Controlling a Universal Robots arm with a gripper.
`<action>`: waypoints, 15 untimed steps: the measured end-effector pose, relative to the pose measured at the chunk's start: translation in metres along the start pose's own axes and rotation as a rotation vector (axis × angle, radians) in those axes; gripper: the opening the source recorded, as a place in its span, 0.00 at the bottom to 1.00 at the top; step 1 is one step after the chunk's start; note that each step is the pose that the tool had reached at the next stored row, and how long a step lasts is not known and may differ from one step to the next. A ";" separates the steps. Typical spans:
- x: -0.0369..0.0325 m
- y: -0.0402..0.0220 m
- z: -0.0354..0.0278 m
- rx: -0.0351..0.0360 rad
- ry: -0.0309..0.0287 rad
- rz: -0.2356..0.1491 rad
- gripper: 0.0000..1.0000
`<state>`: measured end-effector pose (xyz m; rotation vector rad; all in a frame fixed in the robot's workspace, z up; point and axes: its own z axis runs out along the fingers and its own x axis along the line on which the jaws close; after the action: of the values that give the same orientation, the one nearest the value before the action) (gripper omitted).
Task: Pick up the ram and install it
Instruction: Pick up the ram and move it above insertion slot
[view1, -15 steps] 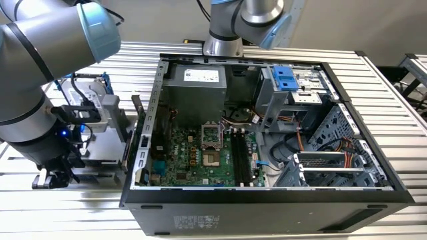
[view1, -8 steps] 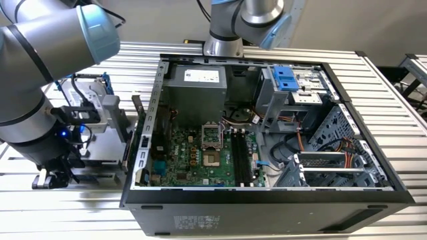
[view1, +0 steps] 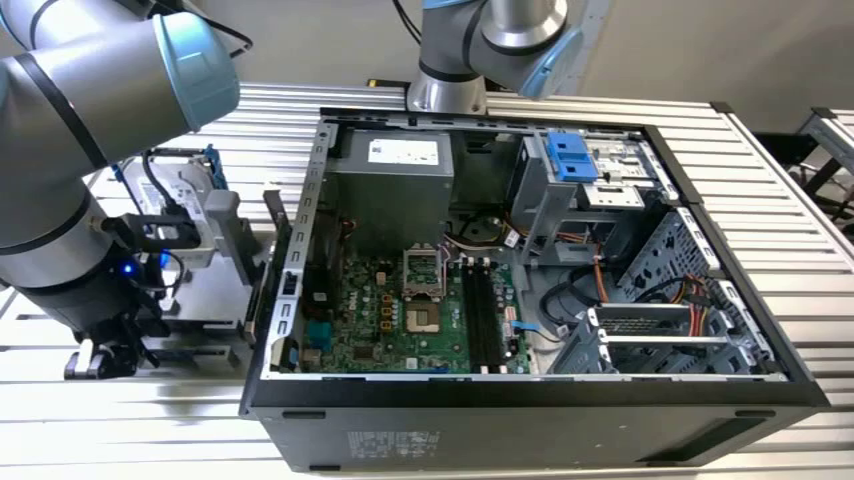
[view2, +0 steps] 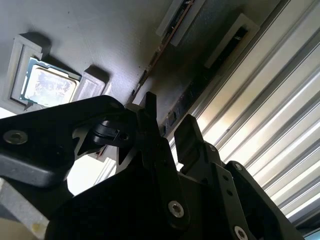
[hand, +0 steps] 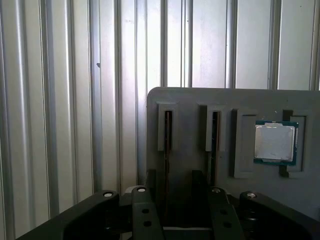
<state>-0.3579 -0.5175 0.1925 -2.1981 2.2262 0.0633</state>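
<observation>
Two ram sticks stand on edge in slots of a grey holder tray (hand: 200, 100); in the first wrist view they are the thin dark lines ram (hand: 168, 132) and ram (hand: 214, 132). My gripper (hand: 177, 200) is open just above the tray, and the gap between its fingers (hand: 150, 200) lines up with the first of the two sticks. In the second wrist view the gripper (view2: 170, 132) hovers close over a ram edge (view2: 150, 67). I cannot tell whether a finger touches it. In the exterior view the gripper (view1: 114, 350) is low beside the tray (view1: 200, 265), on the left of the computer case (view1: 534, 400).
A square silver processor chip (hand: 275, 142) lies in a pocket of the same tray. The open case holds a green motherboard (view1: 374, 320) with long black slots (view1: 487, 315), a blue bracket (view1: 571, 155) and cables. A ribbed metal table (view1: 787, 190) carries everything.
</observation>
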 end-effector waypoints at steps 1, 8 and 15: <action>0.0001 0.0000 0.0001 -0.0001 0.0001 0.000 1.00; 0.0001 -0.0001 0.0003 0.0000 0.0000 0.000 1.00; 0.0001 -0.0001 0.0004 0.0000 0.0000 0.000 0.00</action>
<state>-0.3578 -0.5176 0.1921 -2.1983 2.2261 0.0633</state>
